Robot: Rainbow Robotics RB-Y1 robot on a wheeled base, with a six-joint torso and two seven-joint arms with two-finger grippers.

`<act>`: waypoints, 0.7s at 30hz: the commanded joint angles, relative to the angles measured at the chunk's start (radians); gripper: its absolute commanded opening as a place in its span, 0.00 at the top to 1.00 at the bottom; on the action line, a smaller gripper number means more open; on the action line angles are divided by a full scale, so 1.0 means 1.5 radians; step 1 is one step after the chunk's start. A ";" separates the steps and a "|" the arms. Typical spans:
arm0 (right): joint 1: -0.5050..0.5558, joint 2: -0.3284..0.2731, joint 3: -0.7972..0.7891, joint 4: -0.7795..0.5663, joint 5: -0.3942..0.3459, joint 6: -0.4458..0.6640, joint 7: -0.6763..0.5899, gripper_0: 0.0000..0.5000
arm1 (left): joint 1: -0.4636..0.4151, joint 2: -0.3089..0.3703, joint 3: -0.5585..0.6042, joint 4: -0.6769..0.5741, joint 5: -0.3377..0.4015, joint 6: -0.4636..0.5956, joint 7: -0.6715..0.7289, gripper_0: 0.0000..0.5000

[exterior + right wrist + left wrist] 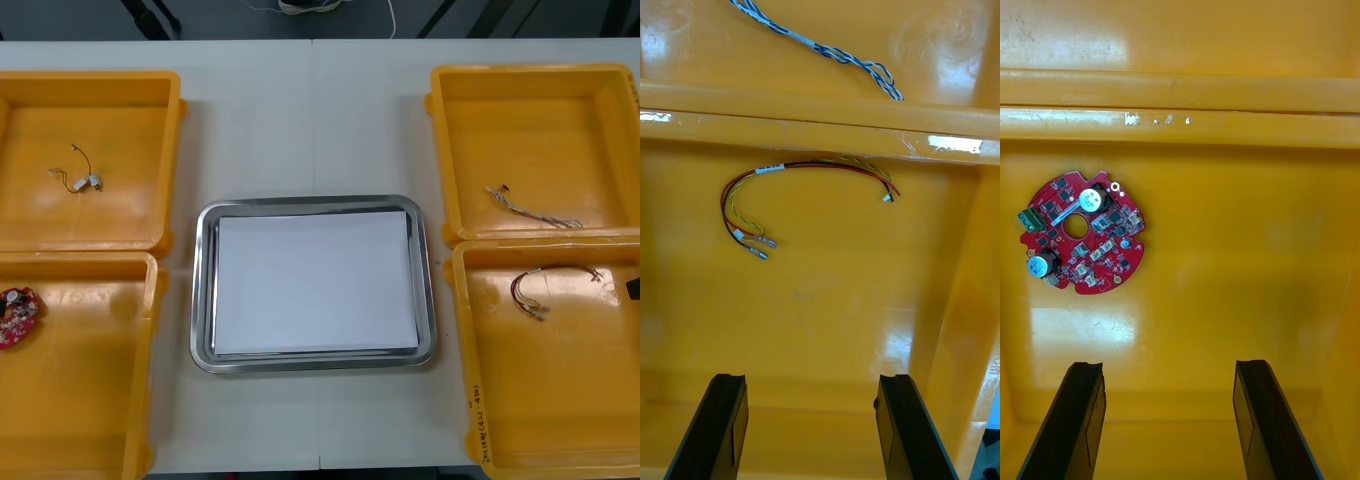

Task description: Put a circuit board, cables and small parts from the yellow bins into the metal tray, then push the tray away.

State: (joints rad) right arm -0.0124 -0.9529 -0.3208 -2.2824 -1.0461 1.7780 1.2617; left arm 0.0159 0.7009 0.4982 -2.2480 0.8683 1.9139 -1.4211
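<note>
Nothing gripped; rectangular shiny metal tray [203,290], white inside, sits mid-table.
I see the left gripper [1169,366], jaws apart, over the round red circuit board [1079,234] in the near-left yellow bin [100,420]; the right gripper [812,377], jaws apart, is over the red and yellow cable [790,166] in the near-right yellow bin [560,400].

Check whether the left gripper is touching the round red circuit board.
Apart. The left wrist view shows the left gripper, fingers open, short of the round red circuit board, bare yellow bin floor between them.
</note>
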 commanded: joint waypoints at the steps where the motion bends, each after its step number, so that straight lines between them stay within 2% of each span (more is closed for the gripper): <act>1: 0.010 0.004 -0.022 -0.003 0.006 -0.005 -0.023 0.00 | 0.012 0.029 0.014 -0.018 0.003 0.004 -0.063 0.00; 21: 0.010 0.004 -0.022 -0.003 0.006 -0.005 -0.023 0.00 | 0.012 0.029 0.014 -0.018 0.003 0.004 -0.063 0.00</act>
State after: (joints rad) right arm -0.0124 -0.9529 -0.3208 -2.2824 -1.0461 1.7780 1.2617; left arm 0.0159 0.7009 0.4982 -2.2480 0.8683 1.9139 -1.4211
